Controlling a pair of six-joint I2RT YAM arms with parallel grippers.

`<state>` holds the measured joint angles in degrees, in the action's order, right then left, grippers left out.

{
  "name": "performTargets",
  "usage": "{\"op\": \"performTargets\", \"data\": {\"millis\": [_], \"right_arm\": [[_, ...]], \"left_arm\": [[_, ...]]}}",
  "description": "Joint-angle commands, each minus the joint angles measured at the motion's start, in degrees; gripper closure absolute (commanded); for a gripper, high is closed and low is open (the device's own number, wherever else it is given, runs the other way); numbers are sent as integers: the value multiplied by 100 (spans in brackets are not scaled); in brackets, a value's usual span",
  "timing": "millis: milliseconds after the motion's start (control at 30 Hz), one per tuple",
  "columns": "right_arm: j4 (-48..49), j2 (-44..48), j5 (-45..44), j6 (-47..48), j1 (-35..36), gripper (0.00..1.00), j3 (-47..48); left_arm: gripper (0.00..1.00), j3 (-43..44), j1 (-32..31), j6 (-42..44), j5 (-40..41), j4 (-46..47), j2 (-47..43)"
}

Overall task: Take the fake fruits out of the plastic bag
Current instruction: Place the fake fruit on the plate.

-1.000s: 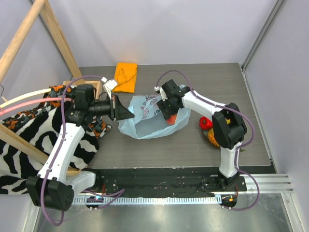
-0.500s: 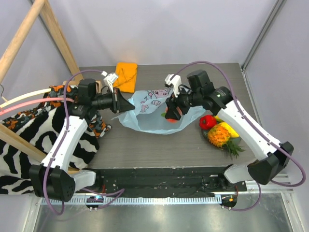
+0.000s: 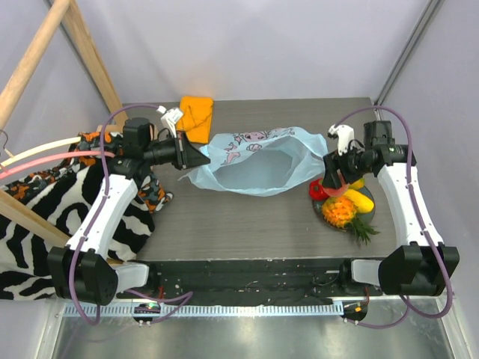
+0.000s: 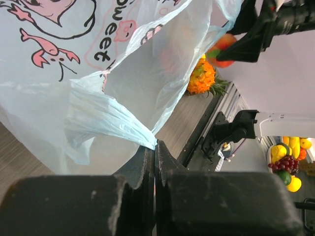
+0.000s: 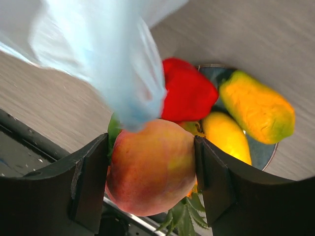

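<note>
One bag (image 3: pixel 262 168) lying L-R, L tool (image 3: pixel 200 159) pinching rim, R tool (image 3: pixel 331 174) holding peach (image 5: pixel 150 167)

Plastic bag (image 4: pixel 59 108) is showing dark printed letters "weet" in the left wrist view, running sideways among pink cartoon outlines; possibly "Sweet", the first letter being cut off. Nothing else is reading legibly.
</note>
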<state>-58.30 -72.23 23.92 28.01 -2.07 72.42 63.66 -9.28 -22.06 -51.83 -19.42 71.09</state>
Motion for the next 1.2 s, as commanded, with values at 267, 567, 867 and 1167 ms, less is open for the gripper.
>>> {"op": "performTargets", "data": {"millis": [267, 567, 867, 1167], "right_arm": [[872, -608, -239, 1286, -725, 67, -633], [742, -811, 51, 1373, -831, 66, -396], [487, -951, 130, 1602, -1173, 65, 157], [838, -1487, 191, 1725, -1323, 63, 246]], "left_arm": [[100, 208, -4, 18, 68, 167, 1], [100, 332, 58, 132, 86, -36, 19], [100, 332, 66, 88, 59, -18, 72], [100, 296, 66, 80, 68, 0, 63]]}}
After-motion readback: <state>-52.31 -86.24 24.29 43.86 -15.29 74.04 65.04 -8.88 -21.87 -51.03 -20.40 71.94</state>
